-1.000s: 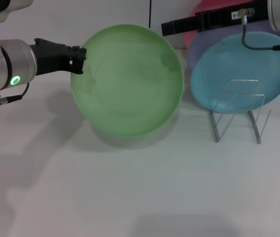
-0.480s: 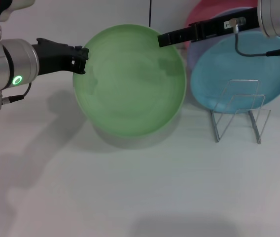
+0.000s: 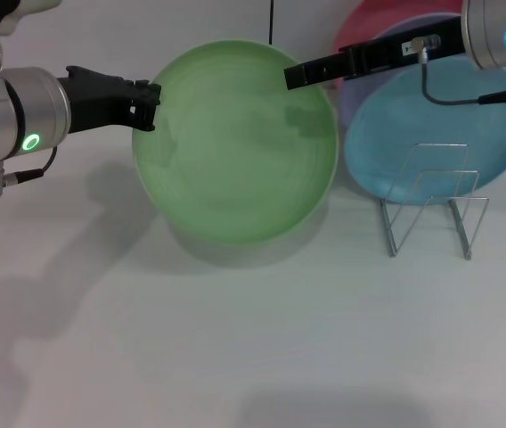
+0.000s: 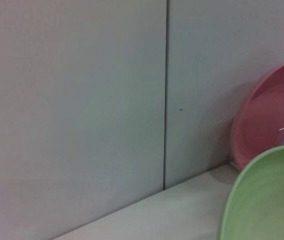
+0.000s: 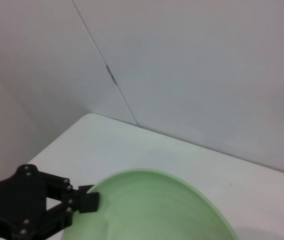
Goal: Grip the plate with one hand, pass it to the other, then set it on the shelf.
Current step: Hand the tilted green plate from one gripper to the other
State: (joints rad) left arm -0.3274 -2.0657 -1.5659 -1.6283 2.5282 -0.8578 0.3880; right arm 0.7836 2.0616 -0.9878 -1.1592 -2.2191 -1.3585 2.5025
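Note:
The light green plate (image 3: 235, 143) is held up on edge above the white table, its face toward me. My left gripper (image 3: 149, 105) is shut on its left rim; the right wrist view shows that grip (image 5: 84, 201) on the plate (image 5: 152, 210). My right gripper (image 3: 290, 78) reaches in from the upper right, and its tip overlaps the plate's upper right rim. The plate's rim also shows in the left wrist view (image 4: 267, 200). The silver wire shelf (image 3: 436, 201) stands with its front slots empty on the table to the right of the plate.
A sky-blue plate (image 3: 431, 134) leans in the shelf, with a lavender plate (image 3: 360, 94) and a pink plate (image 3: 369, 22) behind it against the back wall. The pink plate also shows in the left wrist view (image 4: 267, 115). Bare table (image 3: 253, 339) lies in front.
My right gripper has moved left and down to the plate's upper right rim. The plate and my left gripper have shifted slightly to the right.

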